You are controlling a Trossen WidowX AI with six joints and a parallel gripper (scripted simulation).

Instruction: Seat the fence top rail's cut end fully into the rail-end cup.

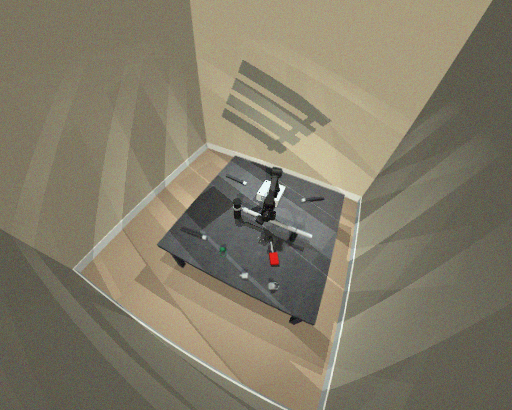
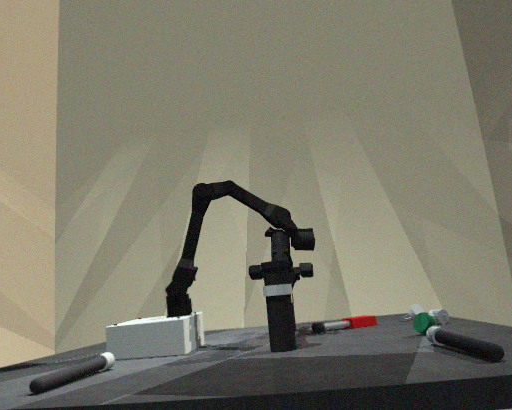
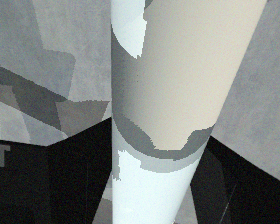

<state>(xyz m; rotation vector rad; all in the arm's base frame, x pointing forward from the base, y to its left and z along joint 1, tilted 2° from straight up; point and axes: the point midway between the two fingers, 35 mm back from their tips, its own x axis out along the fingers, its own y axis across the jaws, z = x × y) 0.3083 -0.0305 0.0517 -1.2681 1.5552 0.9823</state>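
The pale rail (image 1: pixel 305 234) (image 3: pixel 191 75) runs above the table from near the big black post (image 1: pixel 237 214) (image 2: pixel 281 325) past the small black post (image 1: pixel 293 237). A light brace band (image 2: pixel 278 290) is around the big post, near its top. My gripper (image 1: pixel 267 219) (image 3: pixel 154 128) is shut on the rail, between the two posts; in the exterior view its fingers are hidden behind the big post. The rail's left end is close to the band's side, but the rail-end cup is too small to make out, so I cannot tell whether the end is inside it. The loop cap is not clear.
A white box (image 1: pixel 264 191) (image 2: pixel 145 337) stands at the arm's base. A red block (image 1: pixel 274 258) (image 2: pixel 360 321) with a grey shaft, a green piece (image 1: pixel 222 249) (image 2: pixel 423 323) and white fittings (image 1: pixel 244 275) (image 1: pixel 273 286) lie on the table, with dark rods (image 1: pixel 314 199) (image 2: pixel 465 344) farther out.
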